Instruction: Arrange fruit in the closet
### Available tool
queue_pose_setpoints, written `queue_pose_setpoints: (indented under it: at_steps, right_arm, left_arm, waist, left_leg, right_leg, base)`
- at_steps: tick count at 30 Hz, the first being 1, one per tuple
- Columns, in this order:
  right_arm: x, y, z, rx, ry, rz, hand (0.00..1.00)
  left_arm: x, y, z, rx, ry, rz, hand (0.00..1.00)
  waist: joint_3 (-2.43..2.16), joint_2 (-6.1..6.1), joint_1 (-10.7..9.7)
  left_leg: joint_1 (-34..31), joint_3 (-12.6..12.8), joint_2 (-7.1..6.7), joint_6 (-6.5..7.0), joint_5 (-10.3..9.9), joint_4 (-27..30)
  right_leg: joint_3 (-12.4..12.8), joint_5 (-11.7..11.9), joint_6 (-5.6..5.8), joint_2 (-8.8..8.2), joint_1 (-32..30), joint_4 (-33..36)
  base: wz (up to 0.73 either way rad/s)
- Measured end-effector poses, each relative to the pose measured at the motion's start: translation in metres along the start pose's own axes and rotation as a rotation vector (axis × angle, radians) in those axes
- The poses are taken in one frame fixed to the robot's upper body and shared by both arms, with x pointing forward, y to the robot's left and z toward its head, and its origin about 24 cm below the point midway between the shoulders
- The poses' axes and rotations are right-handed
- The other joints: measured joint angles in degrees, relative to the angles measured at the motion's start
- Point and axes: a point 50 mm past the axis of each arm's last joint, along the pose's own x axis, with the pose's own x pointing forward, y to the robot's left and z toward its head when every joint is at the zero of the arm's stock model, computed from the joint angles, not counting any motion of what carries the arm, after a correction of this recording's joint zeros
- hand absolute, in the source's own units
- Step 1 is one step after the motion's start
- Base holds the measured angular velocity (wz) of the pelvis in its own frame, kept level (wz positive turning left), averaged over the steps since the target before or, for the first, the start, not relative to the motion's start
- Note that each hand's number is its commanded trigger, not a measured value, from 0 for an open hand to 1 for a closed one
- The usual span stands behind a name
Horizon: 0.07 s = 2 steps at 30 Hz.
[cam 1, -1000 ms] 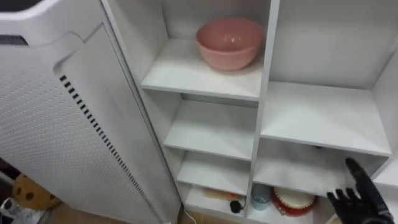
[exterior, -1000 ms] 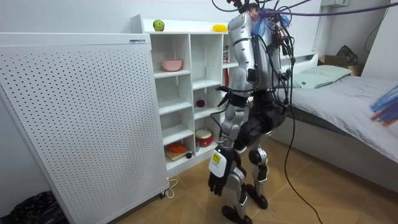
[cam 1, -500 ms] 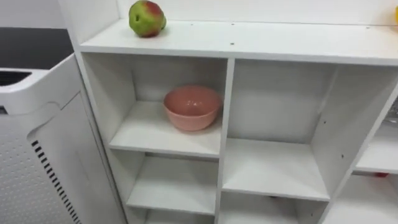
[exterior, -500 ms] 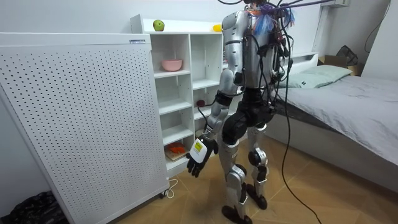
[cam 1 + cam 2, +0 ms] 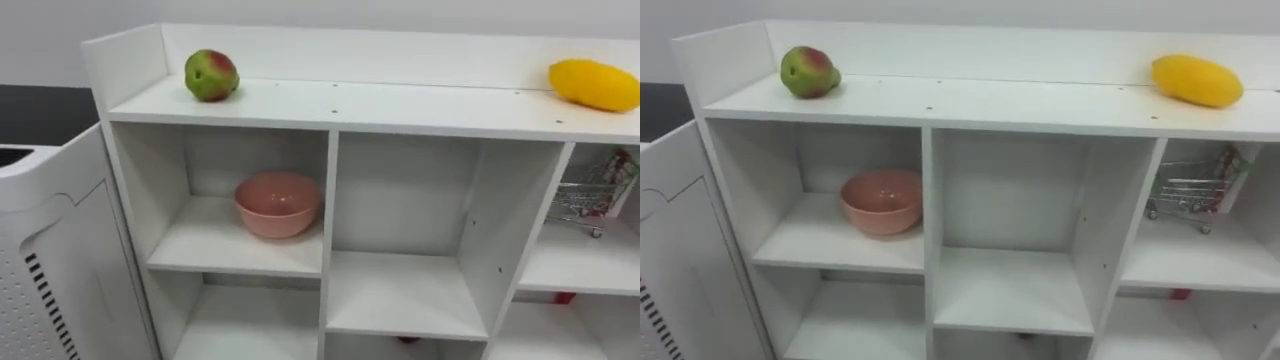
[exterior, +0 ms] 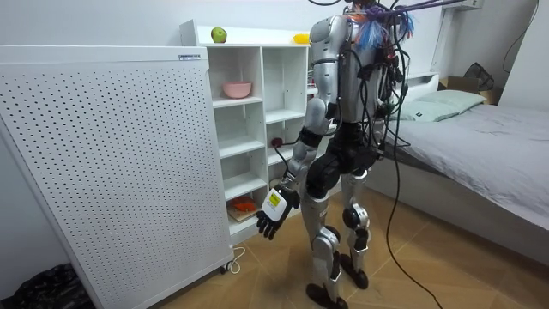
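Observation:
A green and red fruit (image 5: 211,75) lies at the left end of the white closet's top board (image 5: 400,105). A yellow fruit (image 5: 594,84) lies at the right end of that board. One shelf below the green fruit, a pink bowl (image 5: 278,203) stands in the left column. In the room view I stand upright facing the closet (image 6: 257,129), a step to its right. My left hand (image 6: 273,215) hangs low in front of the lower shelves, fingers relaxed and holding nothing.
A tall white perforated panel (image 6: 103,172) stands against the closet's left side. A small wire cart (image 5: 590,195) sits in the right column. A small red thing (image 6: 276,142) lies on a middle shelf. A bed (image 6: 480,146) stands to my right.
I have straightened up from a bend, and my view has risen from the lower shelves to the top board. My left hand has swung toward the closet.

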Motion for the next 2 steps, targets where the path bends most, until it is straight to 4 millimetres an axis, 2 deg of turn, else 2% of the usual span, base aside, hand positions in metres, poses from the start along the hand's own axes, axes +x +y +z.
queue_pose_setpoints:
  at_steps: [2]
  right_arm:
    - [-0.0001, -0.0002, -0.0008, -0.002, 0.004, -0.001, 0.0]
  left_arm:
    - [-0.0003, 0.0001, -0.0028, 0.004, 0.016, 0.0, 0.0]
  waist:
    - [0.02, -0.1, 0.01]
  left_leg:
    - [0.08, -0.01, -0.05, -0.05, -0.03, -0.01]
  right_leg:
    - [-0.03, 0.02, -0.03, 0.12, 0.1, -0.03]
  base:
    - [0.0]
